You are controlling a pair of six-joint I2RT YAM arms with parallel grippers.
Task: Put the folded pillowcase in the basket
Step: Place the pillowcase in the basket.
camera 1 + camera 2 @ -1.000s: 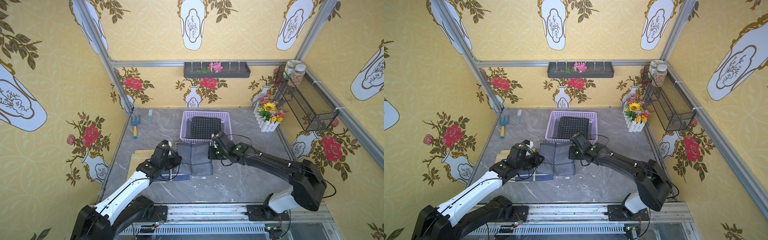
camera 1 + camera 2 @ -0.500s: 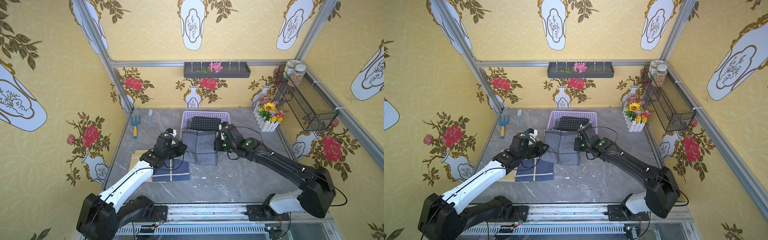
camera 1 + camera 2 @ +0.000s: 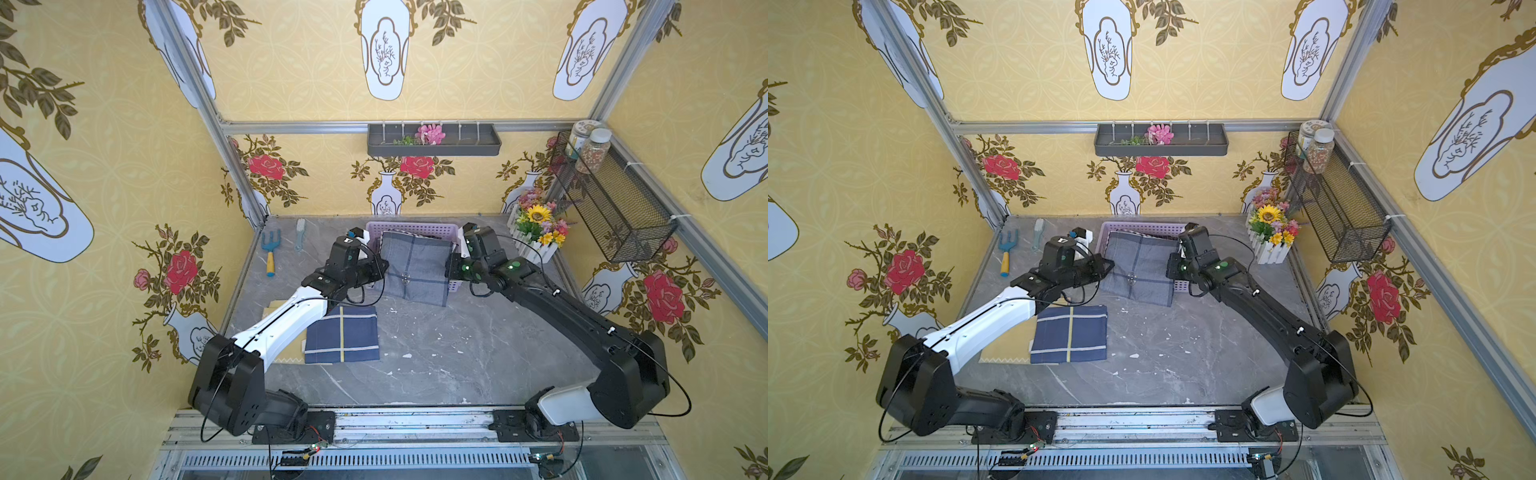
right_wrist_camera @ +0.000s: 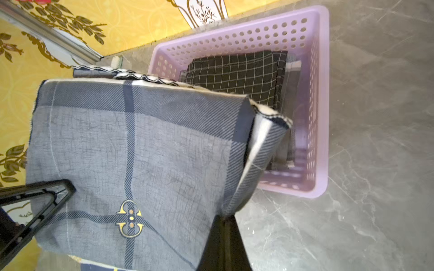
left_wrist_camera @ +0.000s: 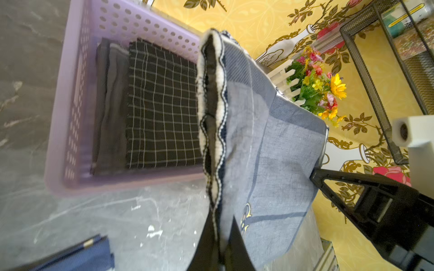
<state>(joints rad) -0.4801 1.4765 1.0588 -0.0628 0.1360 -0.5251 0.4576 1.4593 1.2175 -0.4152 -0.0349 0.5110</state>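
L gripper [image 3: 383, 266] & R gripper [image 3: 449, 266] are each clamped on a side edge of the grey-blue pillowcase [image 3: 415, 266]. It's held up off the table [image 3: 457, 357], tilted over the lilac basket [image 3: 411, 227], near edge hanging past the front rim. Table nearer the arm bases is mostly open. Count: 1 basket; inside it 1 black check cloth [image 5: 162, 105] on 1 grey cloth [image 5: 108, 105]; 1 navy cloth [image 3: 341, 334] flat by L arm.
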